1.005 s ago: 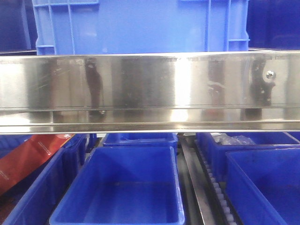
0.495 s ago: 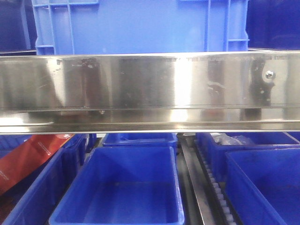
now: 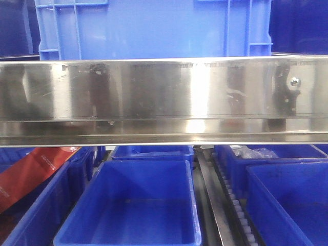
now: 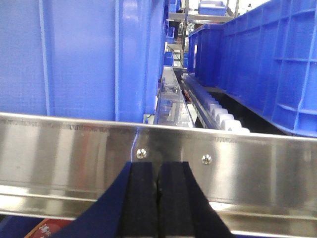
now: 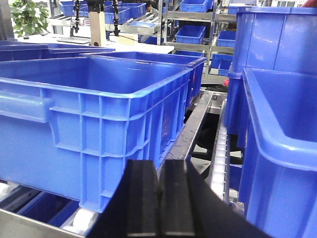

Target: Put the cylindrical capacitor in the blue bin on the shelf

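1. Your left gripper [image 4: 158, 198] sits right in front of the shelf's steel front rail [image 4: 74, 148]; pads pressed together, nothing visible between them; two screws [image 4: 141, 153] just above the tips.
2. Your right gripper [image 5: 159, 198] is clenched too, pads touching, nothing showing in the pinch; it points between a big blue crate [image 5: 99, 114] on the left and another blue bin [image 5: 282, 158] on the right.
3. Front view: the shelf [image 3: 164, 97] rail spans the frame; an open blue bin [image 3: 130, 205] sits below it, a tall blue crate [image 3: 154, 28] above.
4. The cylindrical capacitor isn't visible in any view, so you can't tell where it is.
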